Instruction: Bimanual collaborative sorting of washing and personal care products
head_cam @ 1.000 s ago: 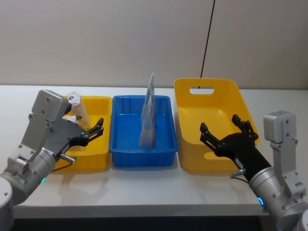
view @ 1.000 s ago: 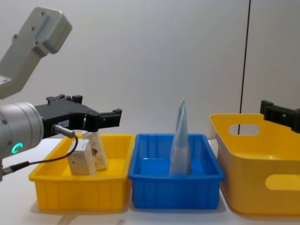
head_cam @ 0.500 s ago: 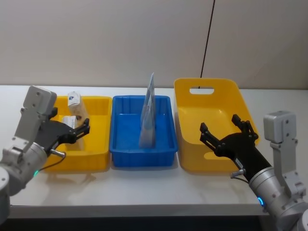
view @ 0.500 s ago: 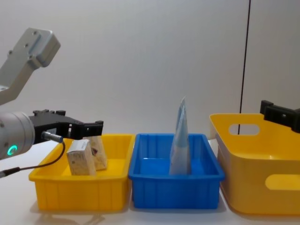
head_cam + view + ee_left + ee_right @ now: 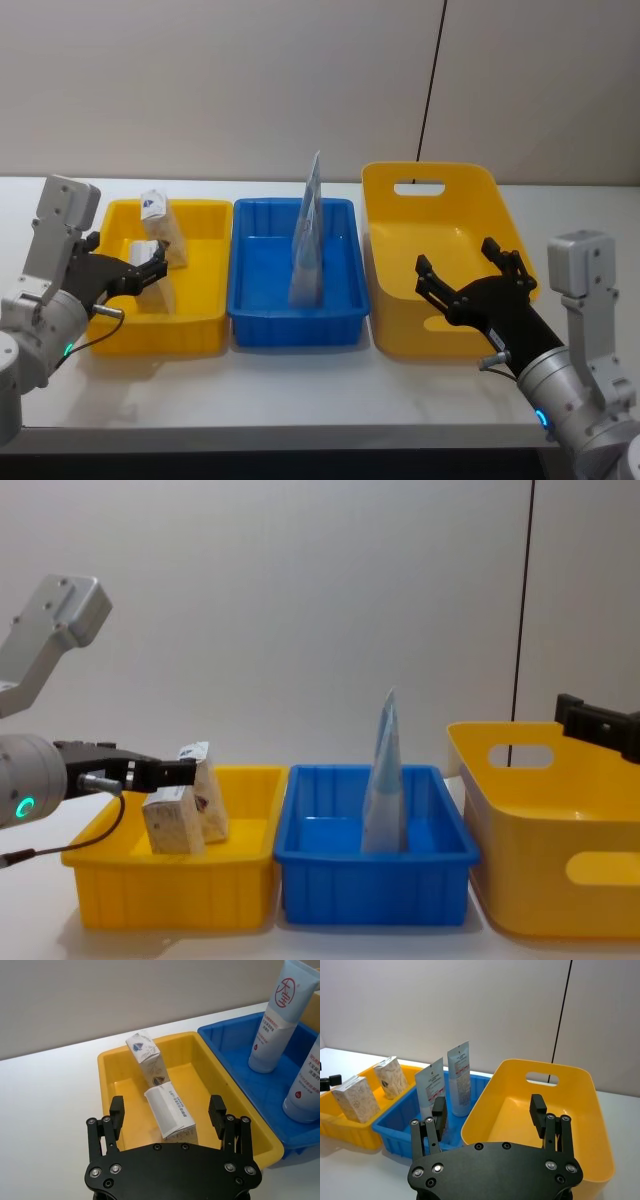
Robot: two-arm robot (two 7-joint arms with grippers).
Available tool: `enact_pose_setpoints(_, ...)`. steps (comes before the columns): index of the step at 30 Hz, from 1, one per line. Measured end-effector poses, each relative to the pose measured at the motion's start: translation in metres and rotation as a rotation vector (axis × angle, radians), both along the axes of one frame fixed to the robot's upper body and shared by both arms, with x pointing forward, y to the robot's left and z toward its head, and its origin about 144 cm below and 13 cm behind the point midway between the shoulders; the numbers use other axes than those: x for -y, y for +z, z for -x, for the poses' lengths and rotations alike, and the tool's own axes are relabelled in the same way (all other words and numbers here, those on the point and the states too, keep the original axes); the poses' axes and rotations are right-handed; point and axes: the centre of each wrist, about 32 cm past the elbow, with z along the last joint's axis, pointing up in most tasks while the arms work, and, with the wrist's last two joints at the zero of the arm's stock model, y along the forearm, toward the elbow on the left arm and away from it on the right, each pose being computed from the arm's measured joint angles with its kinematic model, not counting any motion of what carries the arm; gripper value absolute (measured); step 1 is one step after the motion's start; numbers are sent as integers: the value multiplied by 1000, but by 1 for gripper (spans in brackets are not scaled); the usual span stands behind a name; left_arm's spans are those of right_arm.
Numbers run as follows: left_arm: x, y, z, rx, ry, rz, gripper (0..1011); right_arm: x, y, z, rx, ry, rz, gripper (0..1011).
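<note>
Two tubes (image 5: 282, 1015) stand upright, prob. cap-down.

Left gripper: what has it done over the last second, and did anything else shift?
The left gripper, open and empty throughout, pulled back from above the small yellow bin toward the robot's left and sank lower. The right gripper stayed open by the large yellow bin. The cream packets and the tubes in the blue bin did not move.
</note>
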Motion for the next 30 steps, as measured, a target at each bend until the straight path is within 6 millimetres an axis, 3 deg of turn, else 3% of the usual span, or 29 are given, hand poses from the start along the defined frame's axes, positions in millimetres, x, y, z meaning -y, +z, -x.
enact_pose_setpoints(30, 4, -9, -13, -97, 26, 89, 1002, 0, 0, 0, 0, 0, 0, 1000)
